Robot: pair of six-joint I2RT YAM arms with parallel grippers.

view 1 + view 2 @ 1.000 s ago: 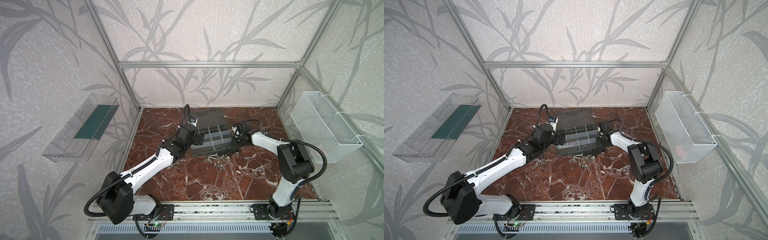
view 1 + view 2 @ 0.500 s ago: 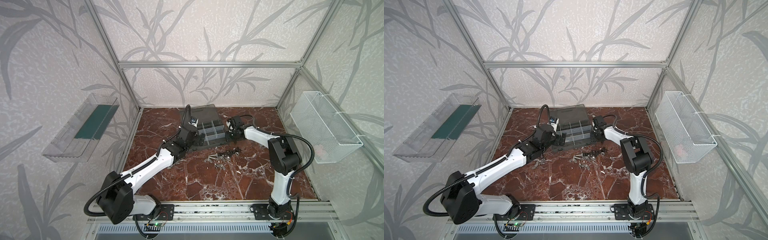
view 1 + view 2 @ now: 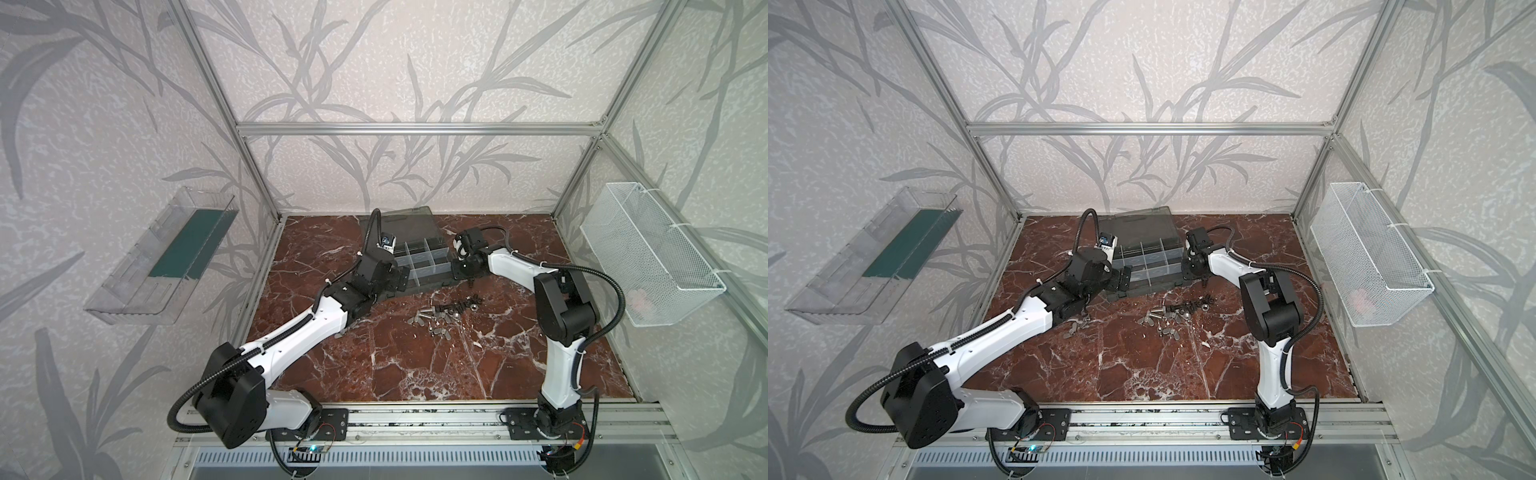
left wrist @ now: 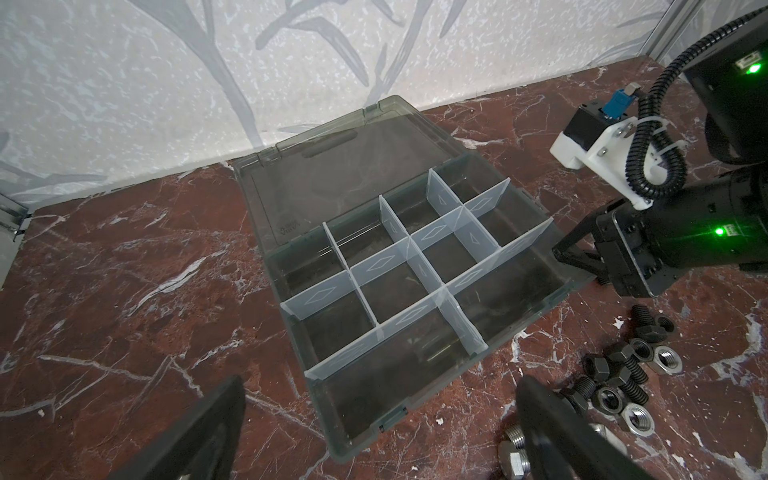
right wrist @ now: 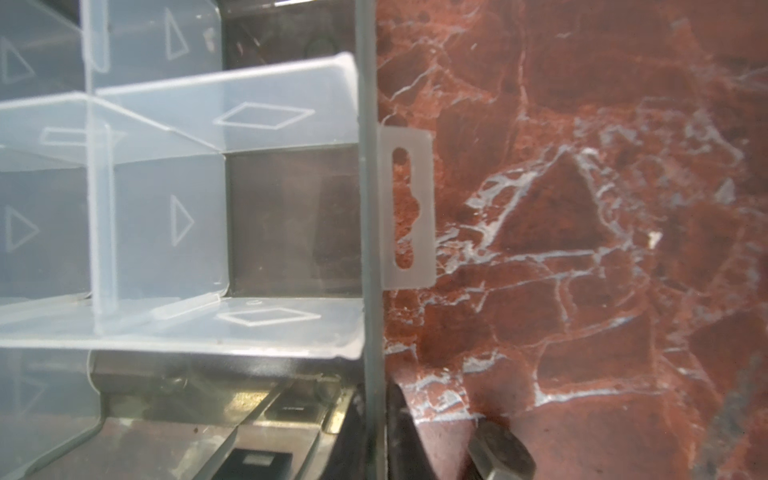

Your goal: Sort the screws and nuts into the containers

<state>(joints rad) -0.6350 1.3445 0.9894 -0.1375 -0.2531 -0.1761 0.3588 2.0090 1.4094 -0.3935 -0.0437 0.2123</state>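
Observation:
The dark grey organizer case (image 3: 432,286) (image 3: 1152,286) stands at the back of the marble floor, lid (image 4: 353,166) open. Its containers (image 4: 415,257), split by whitish dividers, look empty. Screws and nuts (image 3: 444,313) (image 3: 1177,311) (image 4: 615,374) lie loose just in front of it. My left gripper (image 3: 401,276) (image 4: 382,382) is open, with nothing between its fingers. My right gripper (image 3: 457,272) (image 5: 372,399) pinches the case's right side wall (image 5: 370,208), one jaw inside and one outside. A dark bolt head (image 5: 498,453) lies beside it.
A clear tray (image 3: 166,257) with a green insert hangs on the left wall. A white wire basket (image 3: 648,253) hangs on the right wall. Two wing nuts (image 3: 1073,328) lie by my left forearm. An aluminium rail (image 3: 415,419) runs along the front edge.
The case has slid back toward the rear wall with my right gripper on its side, leaving the fasteners farther out in front of it. My left gripper stayed where it was, still open.

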